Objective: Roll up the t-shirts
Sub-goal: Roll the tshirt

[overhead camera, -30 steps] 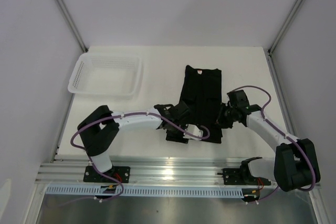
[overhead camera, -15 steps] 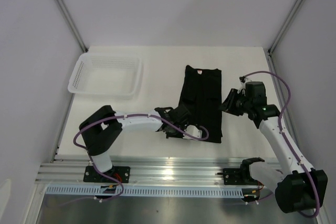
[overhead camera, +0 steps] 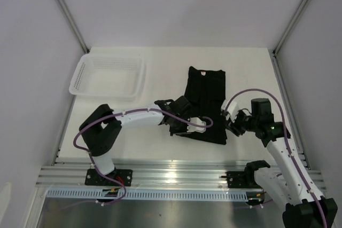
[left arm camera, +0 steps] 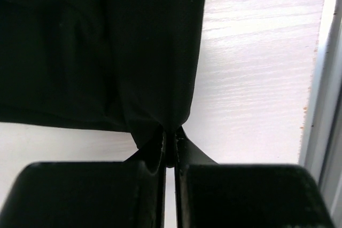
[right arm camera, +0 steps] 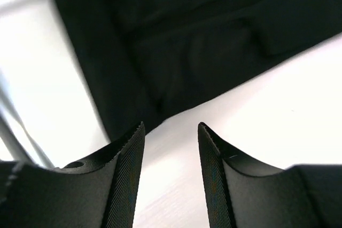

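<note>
The black t-shirt point(overhead camera: 206, 97) lies on the white table, folded into a long strip with its neck label at the far end. My left gripper point(overhead camera: 178, 125) sits at the strip's near left corner, shut on a pinch of the black cloth point(left arm camera: 133, 52); the corner is drawn into a point between the tips of the left gripper point(left arm camera: 170, 137). My right gripper point(overhead camera: 231, 125) hovers at the near right corner. In the right wrist view the right gripper point(right arm camera: 171, 132) is open, bare table between its fingers point(right arm camera: 125, 174), with the shirt's edge point(right arm camera: 187, 46) just ahead.
A white mesh basket point(overhead camera: 85, 73) stands at the far left of the table. The table's metal front rail point(left arm camera: 320, 78) runs close by, to the right in the left wrist view. Purple cables loop over both arms.
The left gripper has shut on the shirt's near left corner. The right arm pulled away from the shirt's right edge, swung out, came back higher by the near right corner, and its jaws opened.
</note>
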